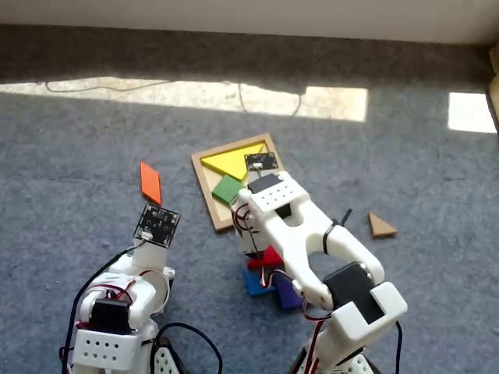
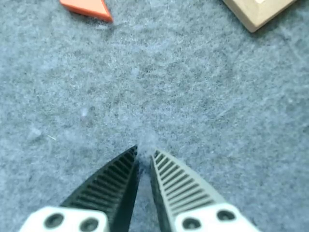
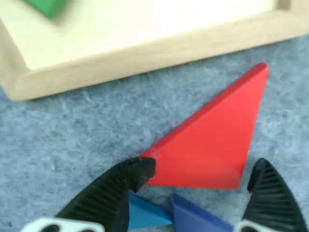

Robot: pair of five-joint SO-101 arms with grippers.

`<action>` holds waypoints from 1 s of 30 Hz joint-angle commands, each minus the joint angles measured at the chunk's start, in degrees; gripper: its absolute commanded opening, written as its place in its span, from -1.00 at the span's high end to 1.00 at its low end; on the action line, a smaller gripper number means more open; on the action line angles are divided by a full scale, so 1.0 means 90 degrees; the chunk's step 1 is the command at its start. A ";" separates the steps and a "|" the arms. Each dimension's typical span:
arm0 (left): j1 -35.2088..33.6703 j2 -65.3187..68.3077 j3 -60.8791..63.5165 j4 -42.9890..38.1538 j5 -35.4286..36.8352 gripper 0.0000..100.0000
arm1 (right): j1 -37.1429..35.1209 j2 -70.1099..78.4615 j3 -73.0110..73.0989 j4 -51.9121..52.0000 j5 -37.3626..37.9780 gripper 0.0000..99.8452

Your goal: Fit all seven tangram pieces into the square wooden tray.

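Wooden tray (image 1: 204, 189) with yellow triangle (image 1: 232, 161), green square (image 1: 227, 189); right end effector (image 3: 203, 169) agape, left (image 2: 146, 152) closed.

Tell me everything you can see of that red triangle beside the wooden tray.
The red triangle is a flat, plain-coloured piece, likely painted wood, with crisp edges. It lies flat on the grey carpet, outside the wooden tray and apart from its rim. The right pincer stands open astride it, one black tip at a corner. Two blue pieces lie close by, on the side away from the tray.

Yellow triangle (image 1: 231, 161), green square (image 1: 227, 189) inside wooden tray (image 1: 206, 189); red triangle (image 3: 212, 145), orange parallelogram (image 1: 150, 183), tan triangle (image 1: 381, 226) outside.
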 commanded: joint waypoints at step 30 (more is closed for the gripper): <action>0.0083 -0.0132 0.0132 -0.0010 0.0059 0.99 | 0.0405 -0.0005 0.0347 -0.0552 -0.0713 0.45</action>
